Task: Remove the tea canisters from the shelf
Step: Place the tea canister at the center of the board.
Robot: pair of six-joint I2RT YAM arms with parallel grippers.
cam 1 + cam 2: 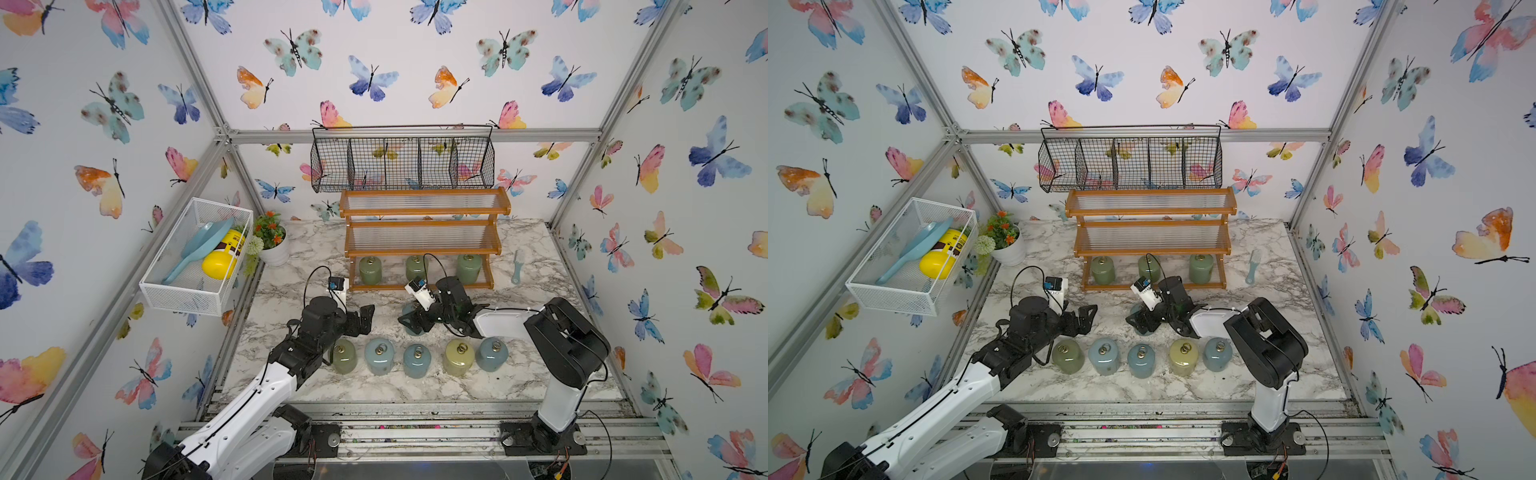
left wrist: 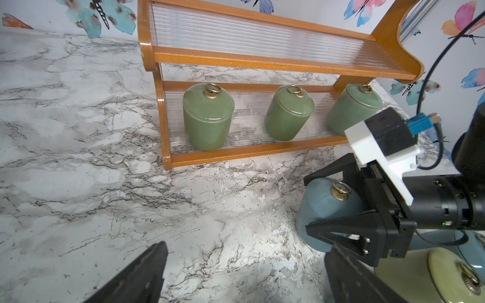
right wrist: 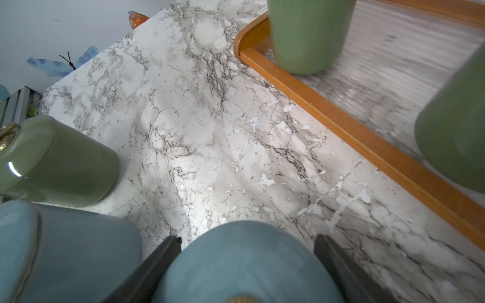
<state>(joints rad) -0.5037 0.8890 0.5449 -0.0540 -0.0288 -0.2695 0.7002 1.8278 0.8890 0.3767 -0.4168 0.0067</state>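
Marble-patterned tabletop (image 1: 478, 388) floors this butterfly-papered booth, and nearest me five tea canisters stand on it in a neat row: a green jar (image 1: 344, 356) at the left, a pale blue jar (image 1: 379, 356), another blue jar (image 1: 417, 360), the yellow jar (image 1: 459, 356) and a last blue jar (image 1: 492, 353). I'd guess they are lined up close to the near edge to leave the ground in front of the rack free for reaching. Just behind the row's left end the left gripper (image 2: 246, 249) hangs with its jaws spread wide and nothing between them, facing the rack as if lined up for a pick. To its right, between row and rack, the right gripper (image 3: 246, 240) has its fingers pressed against both sides of a sixth canister (image 3: 246, 265), pale blue, taken round the body below its ring-pull lid. It sits low, and I cannot tell whether its base touches the marble. Farther back, the shelf (image 1: 424, 251) carries three more on its lowest tier, all green, upright and well apart: the left canister (image 1: 370, 270), the middle canister (image 1: 413, 270) and the right canister (image 1: 468, 268). Both upper tiers are bare, so by my reckoning three are left to fetch. Beyond, a black wire basket (image 1: 403, 160) hangs on the far wall.
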